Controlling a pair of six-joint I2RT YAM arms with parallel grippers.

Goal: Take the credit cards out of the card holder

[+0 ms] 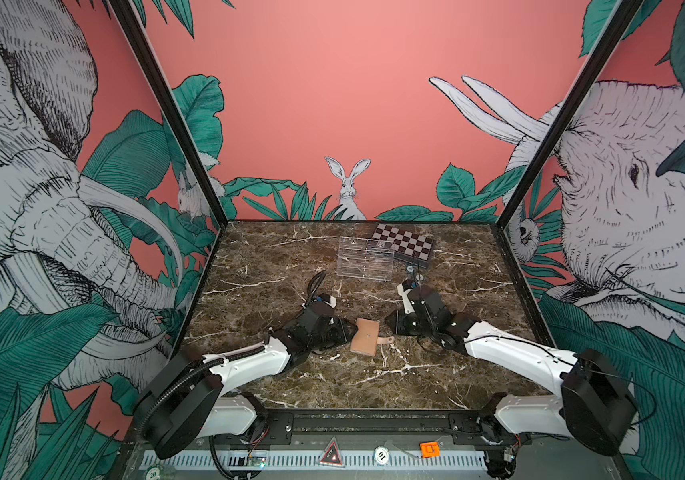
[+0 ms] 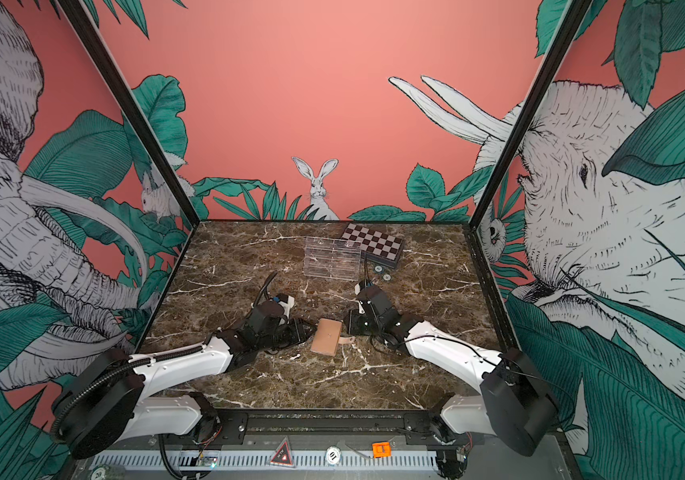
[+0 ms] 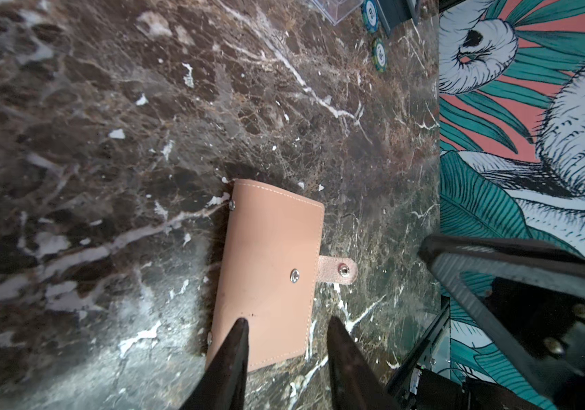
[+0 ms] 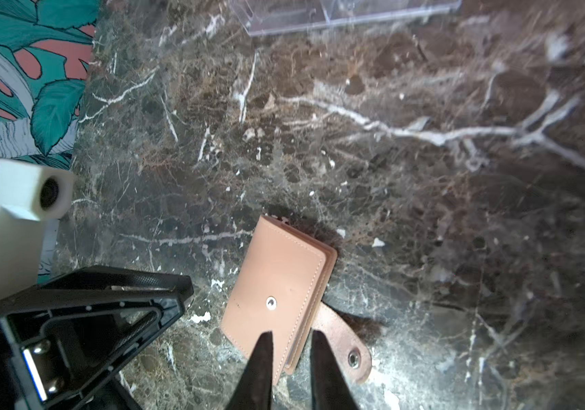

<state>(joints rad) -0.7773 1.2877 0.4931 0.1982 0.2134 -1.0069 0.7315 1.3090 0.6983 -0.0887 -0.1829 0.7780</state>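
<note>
Tan leather is seen at lower centre in both top views. The card holder (image 1: 367, 341) lies closed on the marble table (image 1: 332, 395), with its long axis running up the frame and its strap tab (image 4: 347, 349) unsnapped. It is flanked closely by both low, inward-reaching arms. The left gripper (image 3: 289, 328) is held half open and grips nothing. The right gripper (image 4: 292, 337) is still in the air, short of the opening edge, narrowly parted. The cover is not yet pinched. No credit cards are seen.
</note>
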